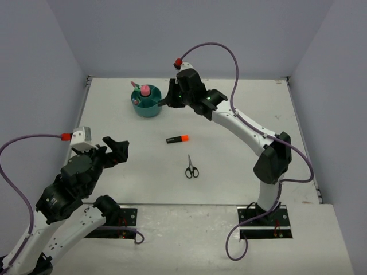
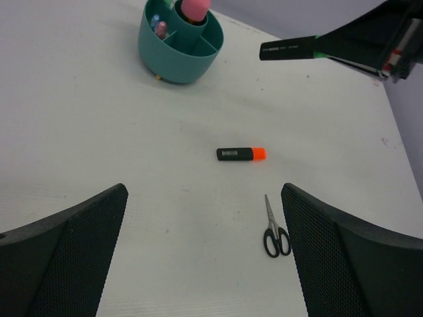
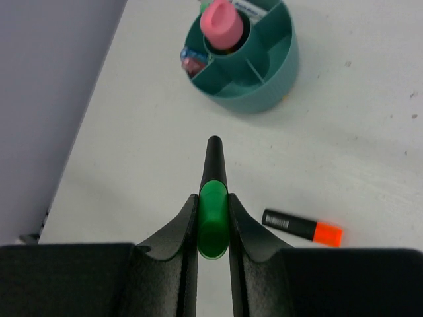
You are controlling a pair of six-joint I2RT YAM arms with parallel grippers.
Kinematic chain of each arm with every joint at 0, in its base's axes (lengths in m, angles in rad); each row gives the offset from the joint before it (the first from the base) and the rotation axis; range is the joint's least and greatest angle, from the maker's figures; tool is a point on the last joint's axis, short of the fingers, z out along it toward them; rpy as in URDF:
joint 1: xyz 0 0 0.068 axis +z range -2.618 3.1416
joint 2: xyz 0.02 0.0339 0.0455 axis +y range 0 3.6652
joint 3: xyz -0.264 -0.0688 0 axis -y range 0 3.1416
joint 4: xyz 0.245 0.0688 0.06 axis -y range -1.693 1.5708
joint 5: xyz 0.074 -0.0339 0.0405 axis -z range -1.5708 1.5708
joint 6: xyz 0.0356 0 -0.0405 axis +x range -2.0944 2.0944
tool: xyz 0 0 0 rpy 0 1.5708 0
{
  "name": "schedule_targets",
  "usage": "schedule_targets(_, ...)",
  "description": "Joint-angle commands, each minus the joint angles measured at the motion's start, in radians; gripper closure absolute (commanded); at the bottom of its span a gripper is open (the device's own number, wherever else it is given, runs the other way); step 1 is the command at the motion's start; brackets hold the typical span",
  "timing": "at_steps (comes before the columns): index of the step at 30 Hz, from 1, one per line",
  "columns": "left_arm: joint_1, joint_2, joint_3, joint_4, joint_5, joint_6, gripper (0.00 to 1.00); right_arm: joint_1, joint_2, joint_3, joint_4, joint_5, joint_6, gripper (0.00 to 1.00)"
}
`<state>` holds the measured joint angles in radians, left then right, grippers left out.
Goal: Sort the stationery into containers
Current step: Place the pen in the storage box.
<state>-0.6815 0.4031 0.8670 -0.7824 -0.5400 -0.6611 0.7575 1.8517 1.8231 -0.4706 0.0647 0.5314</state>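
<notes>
1. Left end effector (image 2: 205, 254) wide open, empty, near left.
2. Scissors (image 1: 192, 169), orange-capped highlighter (image 1: 178, 139) lie on bench (image 1: 229, 177) mid-scene, unsorted.
3. Right end effector (image 3: 213, 208) clamps green-capped highlighter (image 3: 214, 158), just right of teal organiser (image 1: 148, 110).
4. Far left: teal organiser holds pink tube (image 1: 145, 90), markers (image 3: 192, 63); three items left, I judge.

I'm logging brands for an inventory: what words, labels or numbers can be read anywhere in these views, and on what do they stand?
No text can be read in any view.
On the orange-capped highlighter: a pale label on the black barrel, too small to read.
On the green-capped highlighter held in the right gripper: white print on the barrel, blurred.
On the white pen in the teal organiser: dark print, blurred.
</notes>
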Motion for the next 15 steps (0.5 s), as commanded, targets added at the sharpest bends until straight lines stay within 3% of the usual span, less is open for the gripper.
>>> schedule_targets(1, 0.0, -0.04, -0.014, 0.049, -0.015, 0.059, 0.0, -0.039, 0.128, 0.208, -0.028, 0.134, -0.021, 1.0)
schedule_targets(7, 0.0, -0.014, -0.017, 0.061, 0.015, 0.077, 0.0, -0.06, 0.342, 0.469, -0.021, 0.131, -0.054, 1.0)
schedule_targets(15, 0.0, -0.027, -0.021, 0.071, 0.026, 0.084, 0.0, -0.079, 0.45, 0.556, 0.052, 0.094, -0.078, 1.0)
